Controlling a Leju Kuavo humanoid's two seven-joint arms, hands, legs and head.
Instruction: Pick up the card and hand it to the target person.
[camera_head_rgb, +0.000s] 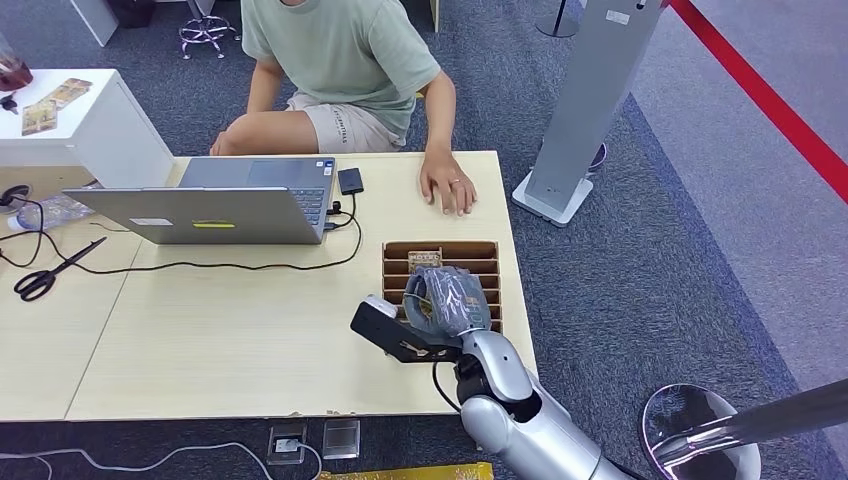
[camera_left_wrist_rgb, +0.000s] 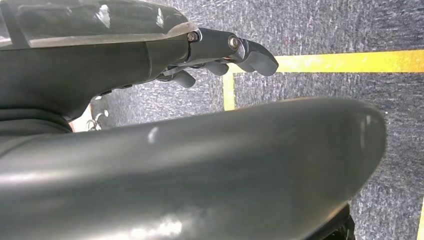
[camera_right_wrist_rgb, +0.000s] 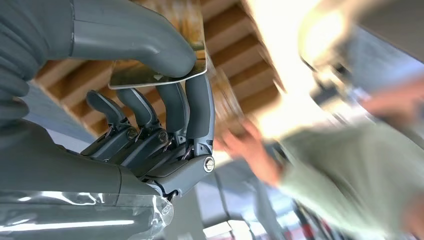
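Closest to the right wrist camera, the right hand (camera_right_wrist_rgb: 150, 100) pinches a card (camera_right_wrist_rgb: 165, 55) between its thick thumb and its dark fingers (camera_right_wrist_rgb: 200, 107), the thumb pressing on the card's flat face so it cannot slip. From the head view that same hand (camera_head_rgb: 448, 298) hovers over the slotted wooden card holder (camera_head_rgb: 441, 250) standing near the table's (camera_head_rgb: 250, 340) right edge, where another card stands in a back slot; the held card itself is hidden there beneath the hand. Judging from this, the pick is in hand and the card sits just above the slots it was filed in. Across the table a seated person (camera_head_rgb: 340, 70) rests a hand (camera_head_rgb: 447, 185) flat on the wood just beyond the holder, well placed to receive it; the next move likely calls for a lift and a reach toward that hand. Off to the left lie an open laptop (camera_head_rgb: 230, 205) and scissors (camera_head_rgb: 50, 272). Hanging over grey carpet with a yellow line, the left hand (camera_left_wrist_rgb: 220, 55) holds nothing, its fingers loosely curved and apart.
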